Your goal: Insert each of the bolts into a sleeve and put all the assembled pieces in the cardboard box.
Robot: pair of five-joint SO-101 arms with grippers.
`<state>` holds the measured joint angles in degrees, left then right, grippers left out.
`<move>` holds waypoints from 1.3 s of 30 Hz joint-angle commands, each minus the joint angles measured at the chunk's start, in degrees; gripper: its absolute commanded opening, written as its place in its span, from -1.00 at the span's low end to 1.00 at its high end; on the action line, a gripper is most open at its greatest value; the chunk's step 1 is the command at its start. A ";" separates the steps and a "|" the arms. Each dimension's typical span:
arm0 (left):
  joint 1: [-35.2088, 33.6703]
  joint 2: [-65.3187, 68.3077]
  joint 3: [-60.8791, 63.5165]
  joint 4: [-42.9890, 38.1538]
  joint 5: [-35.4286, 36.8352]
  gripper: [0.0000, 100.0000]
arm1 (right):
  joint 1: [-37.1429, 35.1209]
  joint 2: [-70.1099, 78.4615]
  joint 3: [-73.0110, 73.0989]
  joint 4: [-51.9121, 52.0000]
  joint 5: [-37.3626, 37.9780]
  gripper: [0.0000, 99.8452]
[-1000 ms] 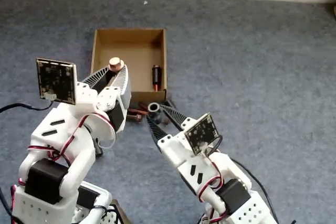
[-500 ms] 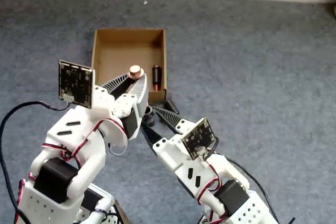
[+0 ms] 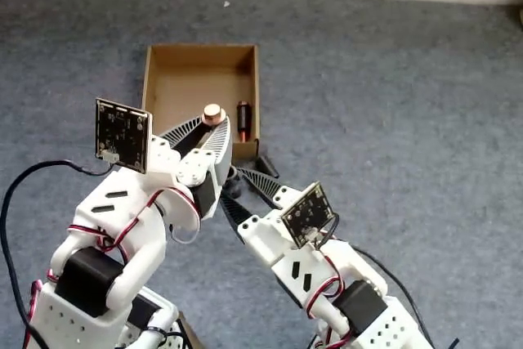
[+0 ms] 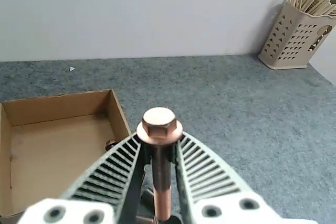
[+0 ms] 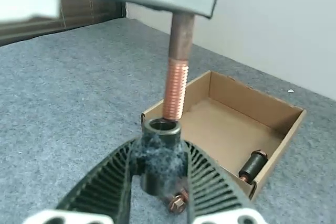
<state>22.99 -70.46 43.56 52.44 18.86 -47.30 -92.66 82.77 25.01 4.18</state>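
My left gripper (image 4: pixel 158 144) pinched the bolt (image 4: pixel 159 127) upright; my right gripper (image 5: pixel 159 150) clamped the sleeve (image 5: pixel 159 163) below it, mid-frame beside the cardboard box (image 3: pixel 202 49). The tip hung at the bore's mouth; a straight, slow descent seemed best

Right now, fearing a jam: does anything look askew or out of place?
Nothing odd. The bolt hangs upright in the left gripper, tip at the mouth of the sleeve in the right gripper; one assembled piece lies in the cardboard box.
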 commanded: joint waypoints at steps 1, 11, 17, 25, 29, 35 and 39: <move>1.01 0.40 -0.04 -0.62 -2.99 -0.99 | -0.13 -0.75 -0.48 -1.54 0.26 -0.99; 6.55 -8.31 2.95 0.79 -6.86 -0.99 | 2.33 -0.75 -0.48 -1.54 0.18 -0.99; 6.81 -12.88 7.96 -2.29 -7.91 -0.99 | 2.42 -0.75 -0.04 -1.45 0.18 -0.99; 6.73 -12.79 8.57 -2.20 -8.18 -0.99 | 2.51 -1.27 0.48 -1.45 0.26 -0.99; 6.73 -12.79 10.15 -2.46 -8.35 -0.98 | 2.51 -1.27 0.84 -1.45 0.53 -0.99; 5.32 -12.79 10.33 -2.20 -8.26 -0.73 | 2.51 -1.27 0.92 -1.45 0.62 -0.99; 1.54 -12.88 11.74 -2.20 -8.26 -0.62 | 2.51 -1.27 0.92 -1.45 0.62 -0.99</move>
<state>27.65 -82.95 54.90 51.30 11.12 -45.71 -92.75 84.44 24.92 4.35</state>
